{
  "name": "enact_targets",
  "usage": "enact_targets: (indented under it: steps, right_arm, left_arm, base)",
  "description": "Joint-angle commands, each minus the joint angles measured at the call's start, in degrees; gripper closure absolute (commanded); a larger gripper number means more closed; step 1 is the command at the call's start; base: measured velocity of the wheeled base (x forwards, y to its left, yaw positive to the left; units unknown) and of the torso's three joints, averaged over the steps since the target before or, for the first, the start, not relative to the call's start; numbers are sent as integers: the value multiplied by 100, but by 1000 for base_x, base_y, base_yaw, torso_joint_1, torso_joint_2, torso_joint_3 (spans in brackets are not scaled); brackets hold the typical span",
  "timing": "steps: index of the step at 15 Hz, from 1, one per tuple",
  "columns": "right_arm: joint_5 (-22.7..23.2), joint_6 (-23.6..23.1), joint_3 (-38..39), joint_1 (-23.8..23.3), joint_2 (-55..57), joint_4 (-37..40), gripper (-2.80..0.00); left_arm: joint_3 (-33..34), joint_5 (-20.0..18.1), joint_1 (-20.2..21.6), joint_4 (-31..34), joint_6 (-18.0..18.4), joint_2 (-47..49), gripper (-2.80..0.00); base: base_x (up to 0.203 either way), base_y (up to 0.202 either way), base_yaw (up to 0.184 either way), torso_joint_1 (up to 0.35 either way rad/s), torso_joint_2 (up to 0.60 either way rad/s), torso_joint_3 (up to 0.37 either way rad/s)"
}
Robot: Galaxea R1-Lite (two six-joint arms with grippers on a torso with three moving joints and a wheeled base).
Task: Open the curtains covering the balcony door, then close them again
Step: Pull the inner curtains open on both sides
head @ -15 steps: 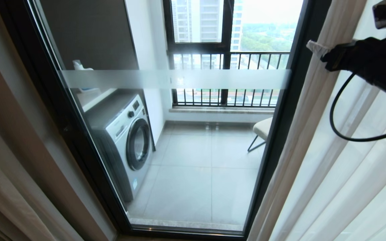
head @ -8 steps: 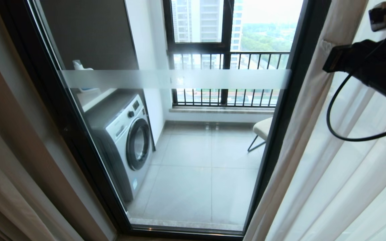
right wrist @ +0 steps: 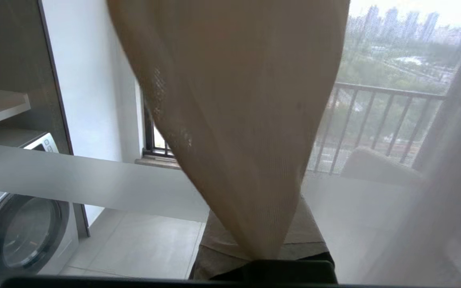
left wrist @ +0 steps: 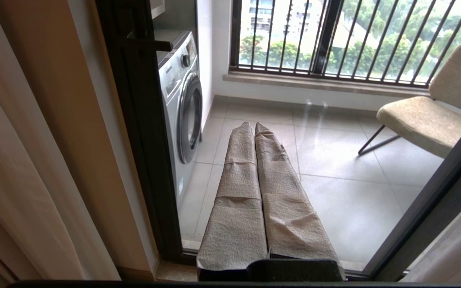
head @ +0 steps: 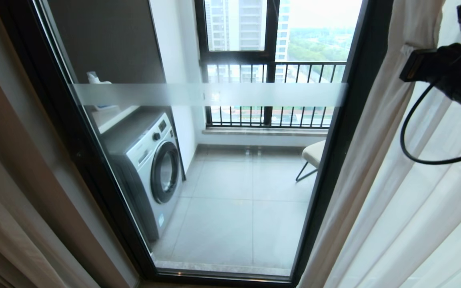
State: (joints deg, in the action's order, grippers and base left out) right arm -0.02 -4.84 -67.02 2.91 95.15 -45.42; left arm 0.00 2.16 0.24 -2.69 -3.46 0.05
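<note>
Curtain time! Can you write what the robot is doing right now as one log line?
right gripper: shut on cream curtain edge | left gripper: shut, idle | balcony door: uncovered

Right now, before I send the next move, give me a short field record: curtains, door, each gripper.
curtains: gathered at the right of the glass, cream edge in front, sheer white layer behind
balcony door: glass panel uncovered; washing machine and chair visible beyond
right gripper: shut on a fold of the cream curtain, up at the curtain edge
left gripper: shut, empty, pointing at the glass
</note>
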Motion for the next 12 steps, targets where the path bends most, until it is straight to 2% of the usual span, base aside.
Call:
enact_targets:
  steps: [1,6,12]
  right_arm:
    - [2,-1,53,-128,-162,-24,0]
    - [12,9,507,-396,-524,-72,0]
    - [-15,-17,656,-460,-699,-96,0]
  left_arm:
    - [0,3,2,-3,-5,-2,0]
    - [0,3,2,-3,-5,-5,0]
    - [0,3,2,-3,-5,-5,0]
  base:
    - [0,0,0,0,0,0]
    - [0,0,0,0,0,0]
    - [0,0,0,0,0,0]
